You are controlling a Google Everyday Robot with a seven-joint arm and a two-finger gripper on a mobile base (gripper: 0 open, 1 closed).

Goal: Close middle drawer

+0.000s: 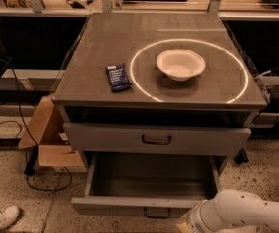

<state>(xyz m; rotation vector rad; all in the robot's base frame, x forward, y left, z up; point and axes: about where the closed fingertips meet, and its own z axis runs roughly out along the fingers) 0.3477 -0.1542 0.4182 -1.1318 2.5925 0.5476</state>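
The middle drawer (148, 181) is pulled far out of the grey cabinet, showing its long empty tray. Its low flat front panel (129, 207) faces me, with a small dark loop handle (156, 213) at centre. Above it sits the grey drawer with the taller front panel (156, 140), which is pushed in. My white arm (241, 211) comes in from the bottom right. My gripper (187, 224) is at the arm's left end, at the bottom edge of the view, just right of the handle and mostly cut off.
On the cabinet top (95, 42) are a white bowl (180, 63) inside a ring of light and a dark blue packet (118, 77). A cardboard box (49, 140) and cables lie left of the cabinet. A white shoe (0, 219) is at the bottom left.
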